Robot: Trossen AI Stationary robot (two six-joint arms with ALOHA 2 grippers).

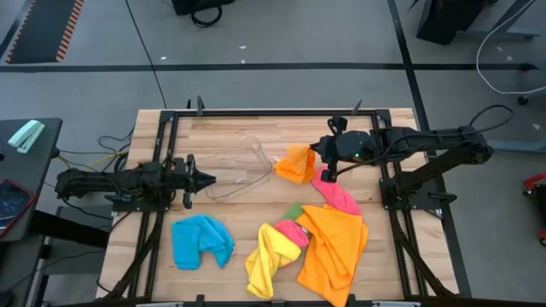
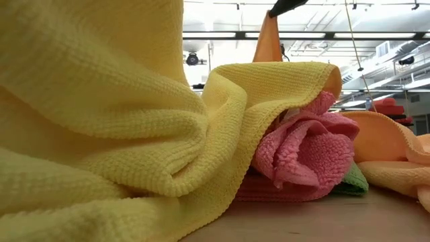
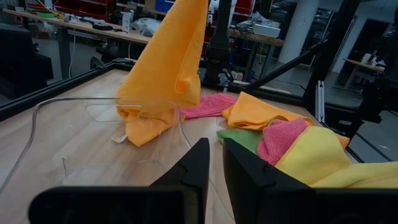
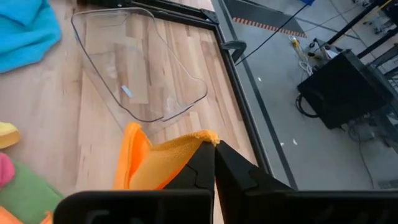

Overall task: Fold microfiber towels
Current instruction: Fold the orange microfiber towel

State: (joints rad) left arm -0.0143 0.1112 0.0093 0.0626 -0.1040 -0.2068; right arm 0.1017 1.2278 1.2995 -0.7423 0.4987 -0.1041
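The right gripper (image 1: 322,159) is closed on the top edge of an orange towel (image 1: 297,164), holding it raised so that it hangs in a tapering drape. The lower part of this cloth rests bunched on the wooden surface (image 1: 230,128), beside the rim of the clear plastic tub (image 1: 243,169). In the right wrist view the two dark fingers (image 4: 205,163) pinch the orange fabric between them, with the tub lying on the boards just beyond.

The left gripper (image 1: 207,179) sits at the left side of the surface, pointing toward the tub. Its fingers (image 3: 198,165) stand nearly together with a narrow gap, and nothing is held between them.

The other towels lie along the near edge of the surface. A blue towel (image 1: 201,240) lies crumpled on its own at the left. A yellow towel (image 1: 268,260) lies heaped near the middle, touching a pink towel (image 1: 291,231). A green towel (image 1: 294,211) shows partly under these. A second, larger orange towel (image 1: 334,246) lies spread at the right. Another pink towel (image 1: 336,194) lies between that one and the raised cloth.
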